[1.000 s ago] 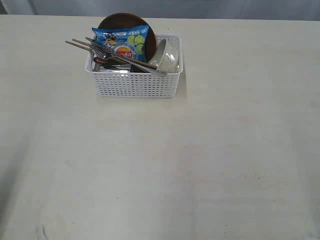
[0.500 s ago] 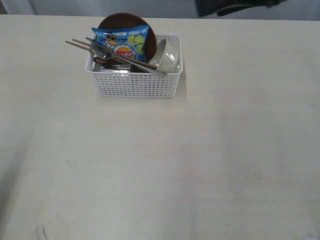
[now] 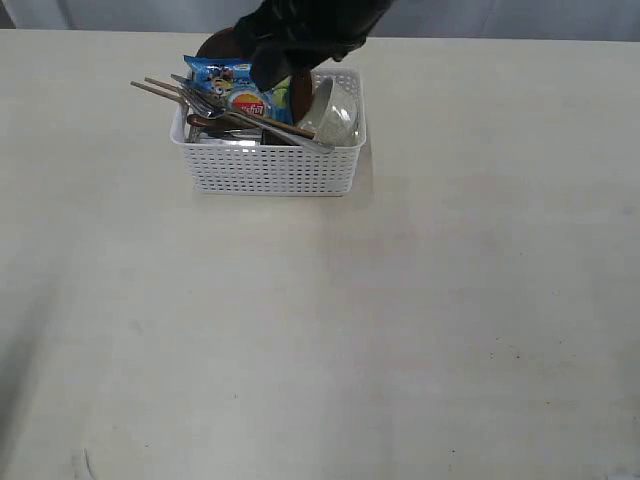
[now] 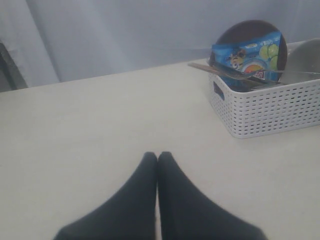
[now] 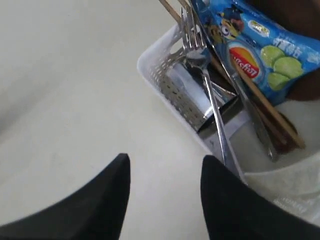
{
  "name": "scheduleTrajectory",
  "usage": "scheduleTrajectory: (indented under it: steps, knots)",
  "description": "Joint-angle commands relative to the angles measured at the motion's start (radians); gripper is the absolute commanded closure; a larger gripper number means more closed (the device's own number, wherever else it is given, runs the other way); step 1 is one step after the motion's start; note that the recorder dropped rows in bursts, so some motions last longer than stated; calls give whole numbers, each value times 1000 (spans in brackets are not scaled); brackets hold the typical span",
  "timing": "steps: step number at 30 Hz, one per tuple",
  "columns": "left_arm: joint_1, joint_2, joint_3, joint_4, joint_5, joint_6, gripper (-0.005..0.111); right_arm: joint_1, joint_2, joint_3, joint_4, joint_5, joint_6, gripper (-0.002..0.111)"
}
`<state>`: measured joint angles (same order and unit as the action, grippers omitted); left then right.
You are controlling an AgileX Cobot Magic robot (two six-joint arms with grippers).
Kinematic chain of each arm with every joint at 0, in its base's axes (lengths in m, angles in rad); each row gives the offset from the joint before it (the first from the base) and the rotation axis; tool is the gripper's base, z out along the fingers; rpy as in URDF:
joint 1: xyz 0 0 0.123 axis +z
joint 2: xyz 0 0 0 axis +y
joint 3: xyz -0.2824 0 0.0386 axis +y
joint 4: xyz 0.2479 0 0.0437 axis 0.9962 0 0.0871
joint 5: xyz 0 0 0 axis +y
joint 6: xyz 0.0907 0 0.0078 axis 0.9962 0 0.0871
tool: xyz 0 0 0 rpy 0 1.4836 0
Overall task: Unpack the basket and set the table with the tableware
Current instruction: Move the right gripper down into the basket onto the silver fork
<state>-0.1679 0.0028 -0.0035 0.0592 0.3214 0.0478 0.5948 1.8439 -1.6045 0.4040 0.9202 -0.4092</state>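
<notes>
Right gripper (image 5: 165, 160): black fingers partly open, nothing between them, over the white perforated plastic basket (image 3: 270, 170) near the far edge of the pale cream table (image 3: 400, 330). Steel fork (image 5: 212, 107), wooden chopsticks (image 5: 260, 102) and blue chip bag (image 5: 260, 50) lie in the basket. Left gripper (image 4: 157, 156): fingers pressed together, empty.

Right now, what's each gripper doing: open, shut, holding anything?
Left gripper: shut, holding nothing, over bare table.
Right gripper: open, holding nothing, at the basket.
</notes>
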Motion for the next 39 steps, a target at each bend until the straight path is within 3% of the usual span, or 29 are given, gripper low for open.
scheduleTrajectory:
  steps: [1, 12, 27, 29, 35, 39]
  knots:
    - [-7, -3, 3, -11, -2, 2, 107, 28, 118, -113, -71, 9, 24, 64]
    - [-7, -3, 3, -11, -2, 2, 107, 49, 340, -305, -148, 46, 40, 64]
    - [-7, -3, 3, -11, -2, 2, 107, 49, 408, -312, -172, 26, 39, 65]
    - [-7, -3, 3, -11, -2, 2, 107, 49, 408, -312, -174, 24, 39, 71]
    - [-7, -3, 3, -11, -2, 2, 107, 49, 406, -312, -181, 30, 28, 108]
    - [-7, -3, 3, -11, -2, 2, 107, 49, 393, -312, -182, 30, 28, 109]
